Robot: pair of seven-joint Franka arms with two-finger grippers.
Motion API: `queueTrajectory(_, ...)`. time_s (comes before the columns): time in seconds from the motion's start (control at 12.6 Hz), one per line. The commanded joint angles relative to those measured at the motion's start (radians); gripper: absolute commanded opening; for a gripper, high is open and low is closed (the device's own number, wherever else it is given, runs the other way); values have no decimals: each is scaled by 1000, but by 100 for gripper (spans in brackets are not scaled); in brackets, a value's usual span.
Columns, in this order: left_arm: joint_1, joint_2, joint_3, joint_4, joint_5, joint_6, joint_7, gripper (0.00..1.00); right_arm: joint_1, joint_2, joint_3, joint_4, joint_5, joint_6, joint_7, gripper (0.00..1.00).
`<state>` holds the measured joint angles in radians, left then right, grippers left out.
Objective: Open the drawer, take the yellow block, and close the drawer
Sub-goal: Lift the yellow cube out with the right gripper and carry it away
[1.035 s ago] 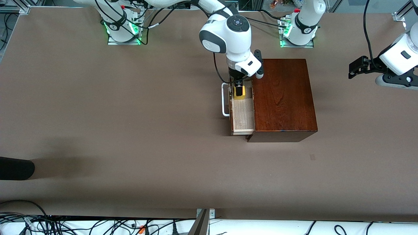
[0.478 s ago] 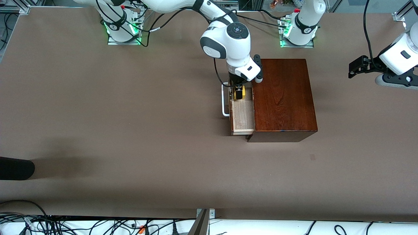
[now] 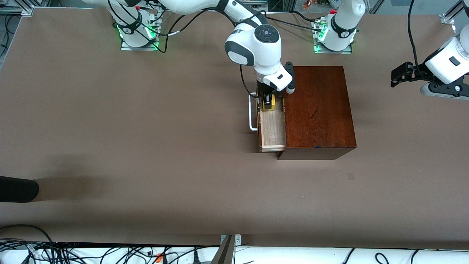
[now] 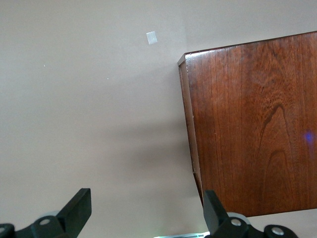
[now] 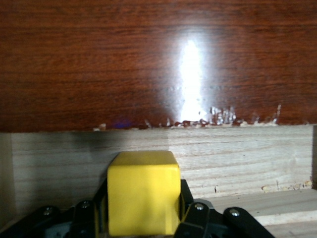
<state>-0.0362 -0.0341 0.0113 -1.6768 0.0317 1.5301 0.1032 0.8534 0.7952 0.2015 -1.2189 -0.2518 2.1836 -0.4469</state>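
Note:
The drawer [image 3: 273, 130] of the dark reddish-brown wooden box [image 3: 317, 110] stands pulled out, with its white handle [image 3: 252, 113] toward the right arm's end of the table. My right gripper [image 3: 268, 102] is down in the drawer's end farther from the front camera, shut on the yellow block [image 3: 268, 104]. In the right wrist view the block [image 5: 143, 191] sits between the black fingers [image 5: 195, 215] in front of the pale drawer wall [image 5: 237, 153]. My left gripper [image 3: 394, 77] waits open and empty in the air off the left arm's end of the box [image 4: 252, 129].
A black object [image 3: 18, 189] lies at the table edge on the right arm's end. A small grey patch [image 3: 350, 176] marks the table nearer to the front camera than the box. Cables [image 3: 110, 253] run along the near edge.
My right hand has shifted slightly over the drawer and sunk a little, with the yellow block still between its fingers. The left arm has not moved.

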Motion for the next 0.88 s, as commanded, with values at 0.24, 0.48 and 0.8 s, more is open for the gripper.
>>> queueTrajectory(0.24,10,-12,-14,9,22,-24,4,100,35,-33,9,162,-12,-215,258,2)
queueTrajectory(0.48,10,-12,-16,11,22,-24,4,100,-2,-118,4,164,6,-299,278,2)
queueTrajectory(0.8,-5,6,-45,60,19,-68,18,100,-208,-231,1,162,129,-389,226,2)
